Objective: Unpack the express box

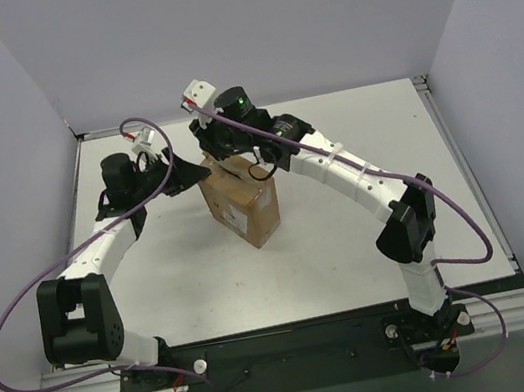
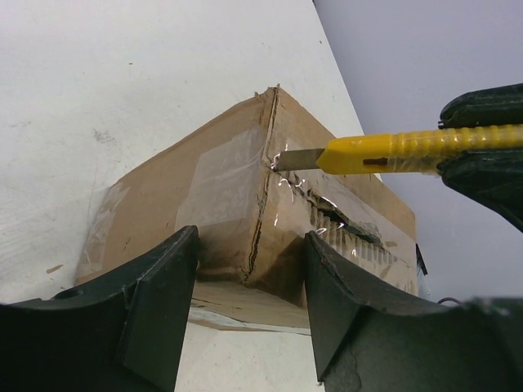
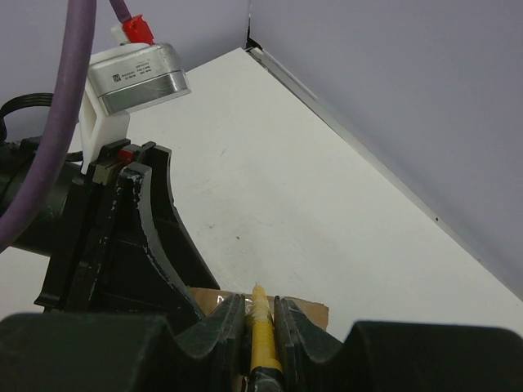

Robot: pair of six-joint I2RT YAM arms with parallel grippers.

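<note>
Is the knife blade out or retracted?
Out: grey blade projects from the yellow utility knife, tip at the taped edge of the express box.

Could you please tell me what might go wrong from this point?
The blade of the utility knife meets the taped seam of the express box close to the open left gripper; a slip could strike its fingers. The box seems unclamped, so a push from the right gripper might shove it across the table.

No legible text, express box point(image 1: 255, 212) label blurred, silver module point(image 3: 139, 72) print (tiny) unreadable
</note>
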